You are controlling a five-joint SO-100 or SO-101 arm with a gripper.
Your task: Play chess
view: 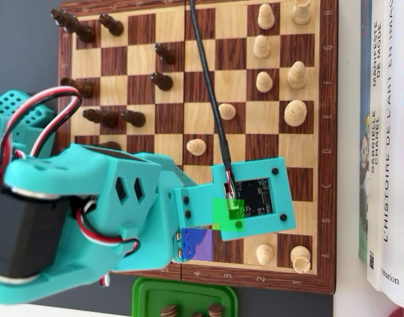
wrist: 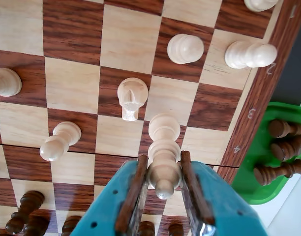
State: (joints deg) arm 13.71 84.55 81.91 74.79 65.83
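The white chess piece [wrist: 164,147] sits low in the wrist view's centre, clamped at its top between the gripper [wrist: 164,179] fingers, over the board [wrist: 72,83]. Carry it to the green-marked square and lower it there.

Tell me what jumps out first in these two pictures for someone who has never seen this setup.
In the wrist view, the teal tool is shut on a tall white chess piece near the numbered edge of the wooden chessboard. In the overhead view, the bulky teal arm covers the board's lower left part. A green tray holding captured dark pieces sits just off the board's edge.
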